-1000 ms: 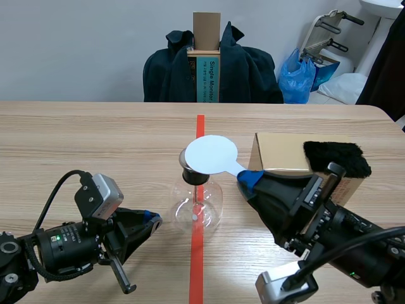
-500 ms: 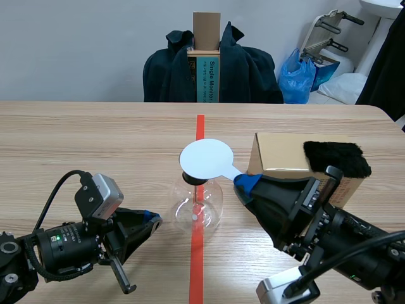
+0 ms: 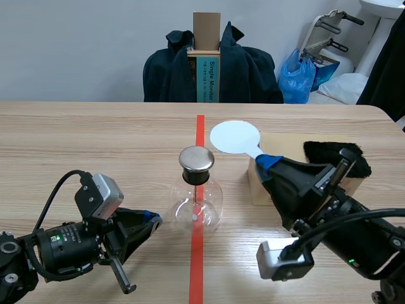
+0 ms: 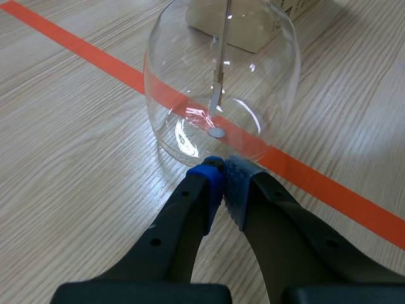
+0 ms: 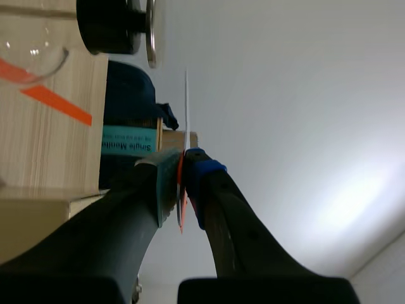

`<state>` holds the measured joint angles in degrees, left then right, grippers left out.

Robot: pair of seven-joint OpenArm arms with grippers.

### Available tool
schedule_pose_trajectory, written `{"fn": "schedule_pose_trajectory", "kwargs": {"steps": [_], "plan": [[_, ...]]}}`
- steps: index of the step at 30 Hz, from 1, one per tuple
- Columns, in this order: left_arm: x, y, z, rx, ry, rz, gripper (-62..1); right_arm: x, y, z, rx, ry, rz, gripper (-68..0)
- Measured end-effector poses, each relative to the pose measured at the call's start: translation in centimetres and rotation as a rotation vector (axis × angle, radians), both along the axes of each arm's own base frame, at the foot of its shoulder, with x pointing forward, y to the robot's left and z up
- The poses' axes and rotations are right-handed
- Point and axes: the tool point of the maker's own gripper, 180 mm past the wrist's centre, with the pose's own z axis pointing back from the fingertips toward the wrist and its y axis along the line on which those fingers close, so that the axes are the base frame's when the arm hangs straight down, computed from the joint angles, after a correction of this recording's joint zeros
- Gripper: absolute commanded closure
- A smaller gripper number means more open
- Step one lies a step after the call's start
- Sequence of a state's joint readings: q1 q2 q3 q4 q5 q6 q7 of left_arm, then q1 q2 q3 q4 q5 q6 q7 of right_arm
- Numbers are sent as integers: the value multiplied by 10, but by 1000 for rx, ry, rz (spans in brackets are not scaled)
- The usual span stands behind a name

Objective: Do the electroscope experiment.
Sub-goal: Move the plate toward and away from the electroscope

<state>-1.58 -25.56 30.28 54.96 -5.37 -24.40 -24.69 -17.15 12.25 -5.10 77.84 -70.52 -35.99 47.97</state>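
The electroscope [image 3: 196,199] is a round glass flask with a black stopper and a metal disc cap [image 3: 196,158], standing on the red tape line. Inside hangs a thin rod with foil [image 4: 216,101]. My right gripper [image 3: 264,159] is shut on the stem of a white round paddle [image 3: 235,137], held in the air right of and above the cap. In the right wrist view the paddle [image 5: 186,107] shows edge-on between the fingers, apart from the cap [image 5: 150,31]. My left gripper [image 4: 221,180] lies shut on nothing, its tips just short of the flask [image 4: 221,76].
A cardboard box [image 3: 288,166] with a black fur pad [image 3: 335,157] on it stands right of the flask, partly behind my right arm. A chair draped with a dark jacket [image 3: 212,69] is beyond the table's far edge.
My right gripper moved the white paddle level from over the flask's cap to the back right, uncovering the metal cap. The left arm stayed still.
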Motion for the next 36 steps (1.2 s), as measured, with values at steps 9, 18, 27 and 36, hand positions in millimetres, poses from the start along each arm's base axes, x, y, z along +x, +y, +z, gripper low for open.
{"fn": "schedule_pose_trajectory", "kwargs": {"steps": [9, 18, 27, 36], "plan": [[0, 0, 0, 0, 0, 0, -27, 22, -28, 4, 23, -7, -196, -8], [0, 0, 0, 0, 0, 0, -27, 26, -34, 4, 28, -8, -240, -8], [0, 0, 0, 0, 0, 0, -27, 8, -9, 1, 8, -3, -68, -8], [0, 0, 0, -1, 0, 0, -27, -14, 13, -5, -11, 26, 105, -8]]}}
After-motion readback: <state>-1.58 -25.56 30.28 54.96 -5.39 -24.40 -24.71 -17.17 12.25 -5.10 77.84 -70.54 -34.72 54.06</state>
